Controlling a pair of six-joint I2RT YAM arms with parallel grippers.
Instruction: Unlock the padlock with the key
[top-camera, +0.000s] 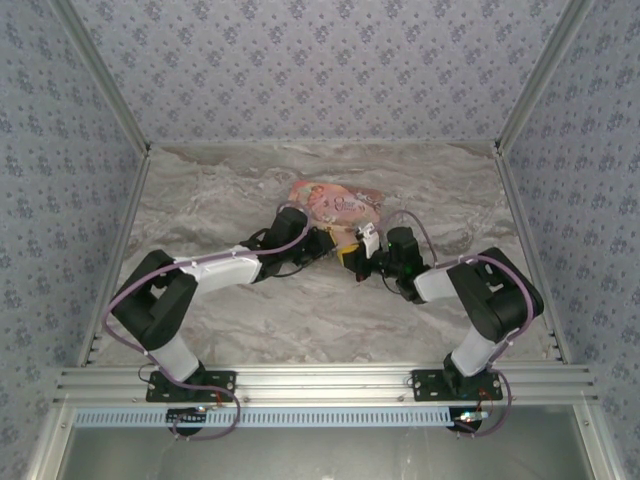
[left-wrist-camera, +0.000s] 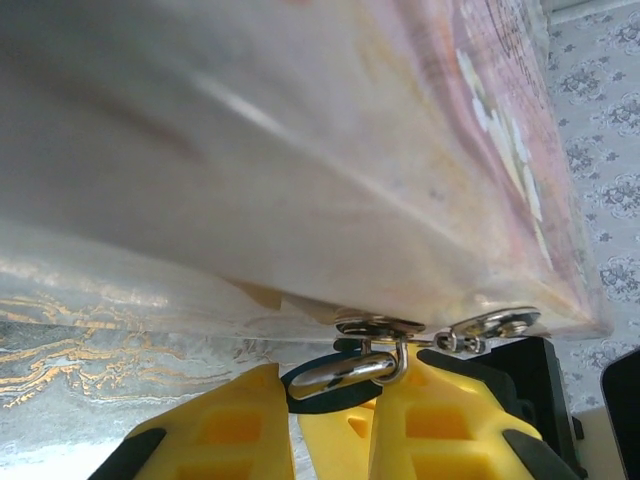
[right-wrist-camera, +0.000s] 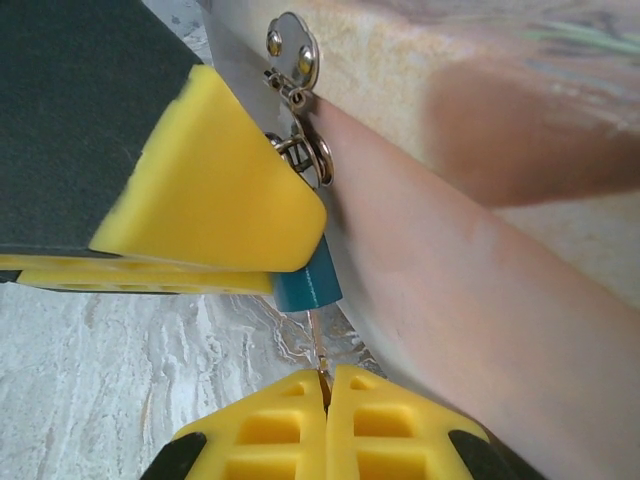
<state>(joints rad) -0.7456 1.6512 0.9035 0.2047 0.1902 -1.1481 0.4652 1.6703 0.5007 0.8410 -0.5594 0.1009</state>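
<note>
padlock (right-wrist-camera: 308, 282) gripped by left tool (left-wrist-camera: 335, 405); key (right-wrist-camera: 318, 345) pinched in right tool (right-wrist-camera: 327, 388)

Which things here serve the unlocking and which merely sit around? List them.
In the job: padlock, key, left gripper holding the padlock, right gripper pinching the key.
Merely there: pink box, its metal hasp, marble table.

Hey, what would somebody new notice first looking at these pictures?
In the middle lies a flat pink illustrated box. The left pincer grips a tiny blue padlock on its silver hasp, while the shut right pincer holds a thin metal key at the lock's base.
</note>
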